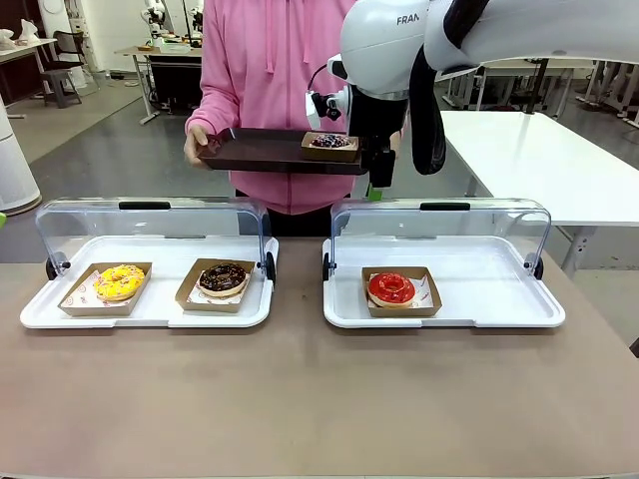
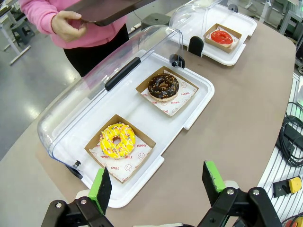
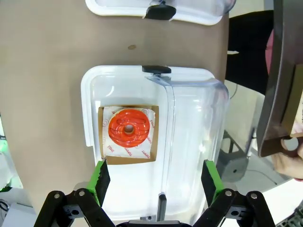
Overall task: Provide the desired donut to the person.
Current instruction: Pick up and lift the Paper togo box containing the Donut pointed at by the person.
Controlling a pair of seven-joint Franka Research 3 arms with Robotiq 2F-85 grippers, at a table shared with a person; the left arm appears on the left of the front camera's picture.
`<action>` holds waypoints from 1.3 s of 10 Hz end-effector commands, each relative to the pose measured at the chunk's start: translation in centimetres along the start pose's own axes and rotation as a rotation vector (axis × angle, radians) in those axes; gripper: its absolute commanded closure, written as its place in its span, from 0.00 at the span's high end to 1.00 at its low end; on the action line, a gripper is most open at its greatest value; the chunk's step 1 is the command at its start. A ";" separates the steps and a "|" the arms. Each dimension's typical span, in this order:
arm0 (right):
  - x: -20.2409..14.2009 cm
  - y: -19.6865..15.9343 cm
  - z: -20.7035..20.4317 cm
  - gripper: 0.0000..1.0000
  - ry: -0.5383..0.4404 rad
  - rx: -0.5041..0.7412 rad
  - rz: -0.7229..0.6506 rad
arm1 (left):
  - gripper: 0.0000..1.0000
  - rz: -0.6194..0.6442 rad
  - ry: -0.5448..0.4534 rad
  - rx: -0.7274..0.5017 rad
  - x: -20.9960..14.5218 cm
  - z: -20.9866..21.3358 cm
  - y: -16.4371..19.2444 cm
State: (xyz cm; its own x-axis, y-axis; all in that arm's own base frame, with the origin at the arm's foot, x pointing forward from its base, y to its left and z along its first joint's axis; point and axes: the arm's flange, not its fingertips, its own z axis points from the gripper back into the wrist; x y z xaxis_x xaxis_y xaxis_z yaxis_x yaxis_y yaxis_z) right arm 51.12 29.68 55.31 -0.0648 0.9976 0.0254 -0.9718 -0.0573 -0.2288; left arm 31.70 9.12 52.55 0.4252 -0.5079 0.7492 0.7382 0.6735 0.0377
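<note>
The left gripper (image 2: 158,182) stands wide, nothing between its green pads. Just ahead of it, a yellow-iced ring donut (image 2: 117,140) sits in a brown cardboard tray (image 2: 140,132) on paper (image 2: 137,153) printed "SMILE" and "YUMMY"; farther ahead is a chocolate-iced sprinkled donut (image 2: 163,86). The right gripper (image 3: 156,177) also gapes wide and empty, a red-glazed donut (image 3: 129,128) just beyond its fingertips in a white plastic tray (image 3: 90,94). Farther beyond it, the person in a pink hoodie (image 1: 265,60) holds a dark rectangular serving tray (image 1: 250,150) bearing a dark sprinkled donut (image 1: 329,141). The right arm (image 1: 384,45) reads "FRAN".
</note>
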 end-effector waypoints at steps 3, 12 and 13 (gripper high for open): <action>0.0 0.0 -0.2 1.00 -0.007 -0.012 0.002 | 1.00 0.000 -0.010 -0.006 -0.2 0.0 0.2; -20.7 10.3 9.9 1.00 -0.408 -0.048 -0.177 | 1.00 0.000 -0.010 -0.006 -0.2 0.0 0.2; -23.9 12.6 10.0 1.00 -0.520 -0.053 -0.198 | 1.00 0.000 -0.010 -0.006 -0.2 0.0 0.2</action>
State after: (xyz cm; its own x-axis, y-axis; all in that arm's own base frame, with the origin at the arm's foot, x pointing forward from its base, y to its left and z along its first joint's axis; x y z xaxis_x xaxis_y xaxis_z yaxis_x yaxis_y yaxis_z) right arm 40.53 6.47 64.22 0.0206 0.8808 0.4730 -0.9570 0.1543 -0.2457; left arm 31.69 9.19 52.57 0.4260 -0.5066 0.7496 0.7369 0.6750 0.0374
